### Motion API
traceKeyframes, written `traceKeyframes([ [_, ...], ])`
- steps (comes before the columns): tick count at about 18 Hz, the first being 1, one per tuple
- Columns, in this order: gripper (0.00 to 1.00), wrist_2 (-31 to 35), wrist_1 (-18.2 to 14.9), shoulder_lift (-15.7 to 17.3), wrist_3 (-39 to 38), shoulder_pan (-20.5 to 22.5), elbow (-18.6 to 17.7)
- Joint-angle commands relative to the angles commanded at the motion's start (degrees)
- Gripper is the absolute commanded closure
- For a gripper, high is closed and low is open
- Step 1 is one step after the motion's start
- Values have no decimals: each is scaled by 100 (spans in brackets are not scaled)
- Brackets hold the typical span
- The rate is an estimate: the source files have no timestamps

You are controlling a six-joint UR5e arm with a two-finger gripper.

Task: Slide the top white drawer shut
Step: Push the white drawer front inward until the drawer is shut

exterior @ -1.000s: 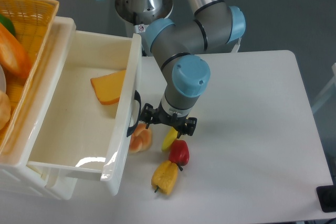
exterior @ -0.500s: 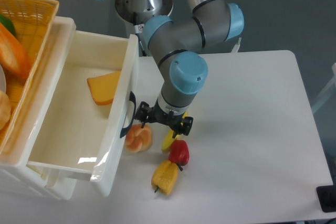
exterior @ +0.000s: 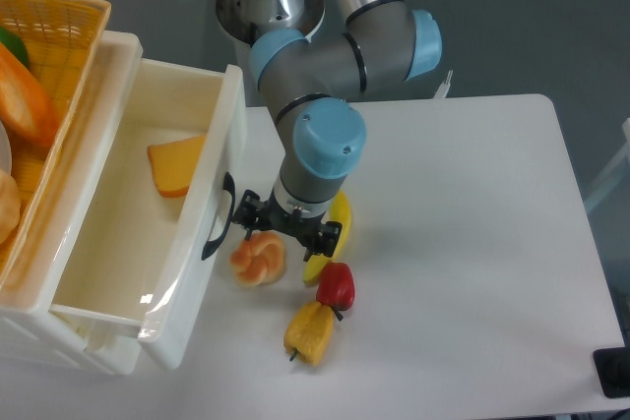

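Note:
The top white drawer (exterior: 118,272) stands pulled out from the cabinet at the left, and its glossy tray holds an orange cheese wedge (exterior: 175,164). A dark curved handle (exterior: 219,218) on its front faces right. My gripper (exterior: 288,231) points down just right of that front. It is open, nothing is between its fingers, and its left finger (exterior: 248,211) is close beside the handle. I cannot tell whether the finger touches the drawer front.
A knotted bread roll (exterior: 258,260), a yellow banana (exterior: 332,233), a red pepper (exterior: 336,285) and a yellow pepper (exterior: 310,331) lie on the white table (exterior: 472,243) under and beside the gripper. A yellow wicker basket (exterior: 54,31) with food sits on the cabinet at far left.
The drawer front has slid left toward the cabinet, carrying the cheese wedge with it. My gripper moved left along with it, staying against the front.

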Motion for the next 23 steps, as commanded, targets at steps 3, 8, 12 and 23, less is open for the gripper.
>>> traceKeyframes([
  [3, 0, -9, 0, 9, 0, -97, -9],
  [8, 0, -26, 0, 70, 9, -264, -18],
  [12, 0, -88, 0, 88, 9, -378, -18],
  [23, 0, -70, 9, 123, 26, -616, -9],
])
